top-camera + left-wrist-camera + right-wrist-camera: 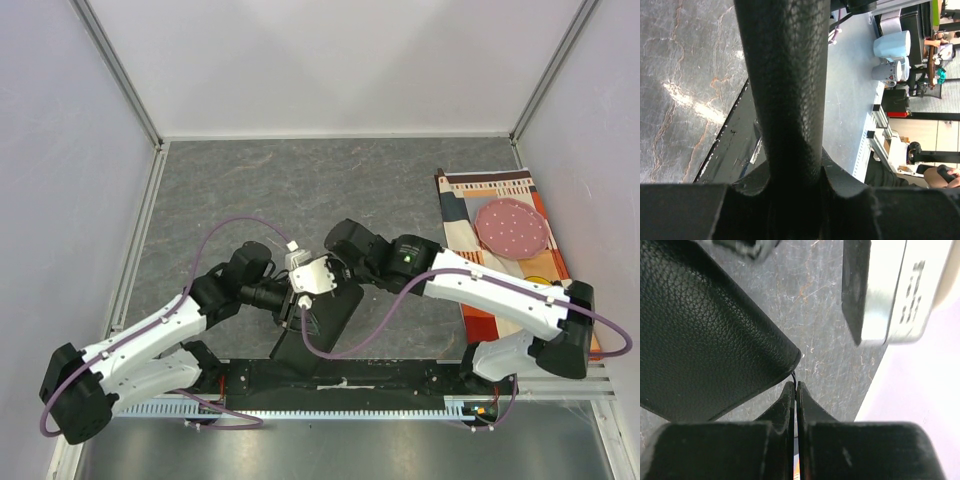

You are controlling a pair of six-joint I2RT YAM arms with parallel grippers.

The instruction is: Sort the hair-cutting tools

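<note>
None of the hair-cutting tools shows in any view. A black leather-grained pouch [318, 325] lies between the two arms near the table's front edge. My left gripper [298, 305] is shut on a thick fold of the pouch [785, 75], which fills the gap between its jaws [795, 175]. My right gripper [335, 283] is at the pouch's far corner [705, 335]. Its jaws [796, 387] are pressed together, and a thin black edge from that corner runs in between their tips.
A patterned cloth [470, 215] with a pink dotted disc [511, 228] on it lies at the right wall. A black mounting plate [340, 382] and a metal rail run along the near edge. The left wrist's white housing [895, 290] is close to my right gripper.
</note>
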